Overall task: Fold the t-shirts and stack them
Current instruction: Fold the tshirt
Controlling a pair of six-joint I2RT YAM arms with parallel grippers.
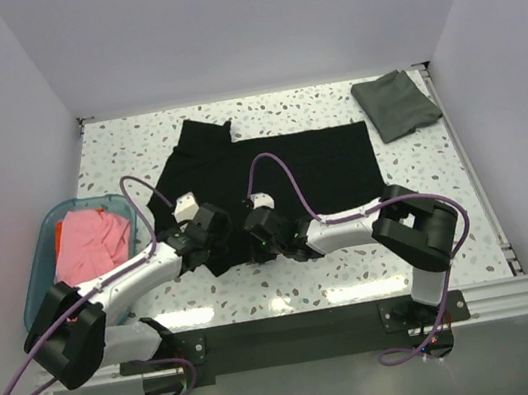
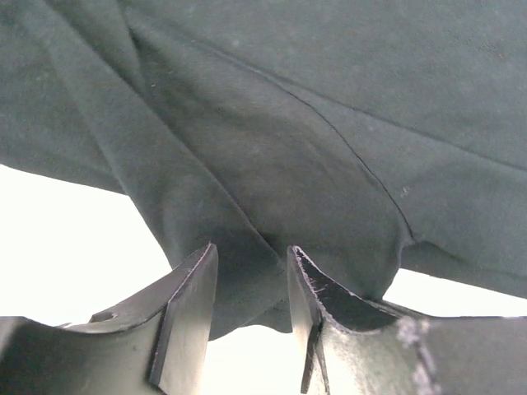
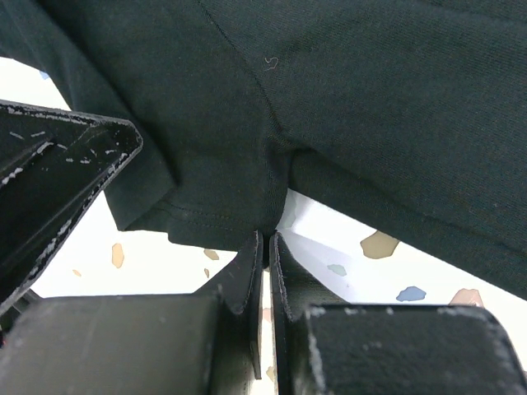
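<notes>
The right claw (image 3: 265, 239) is closed to a sliver on the near edge of the black t-shirt (image 1: 280, 169), and the cloth puckers down into its tips, so it looks to have a pinch of the stitched border. The left claw (image 2: 249, 251) stands partly open just beside it, with a hanging fold of the same shirt in the gap between its fingers (image 2: 191, 284). Whether that fold is gripped or only lying there I cannot tell. The black shirt lies spread across the middle of the worktop (image 1: 356, 263), one sleeve pointing at the far edge and its near edge gathered where the two claws meet. A dark grey-green t-shirt (image 1: 396, 104) sits already folded in the far right corner, well apart from the black one. At the left edge a teal plastic tub (image 1: 40, 240) holds a pink t-shirt (image 1: 90, 245) and an orange-red one (image 1: 65, 229), crumpled together. The step in hand seems to be taking up the near edge of the black shirt for a first fold. Judging by this, the left claw needs to close firmly on its fold. Both arms would then lift evenly and carry the edge over towards the far side without dragging the rest. No brand, label or writing can be read anywhere.
</notes>
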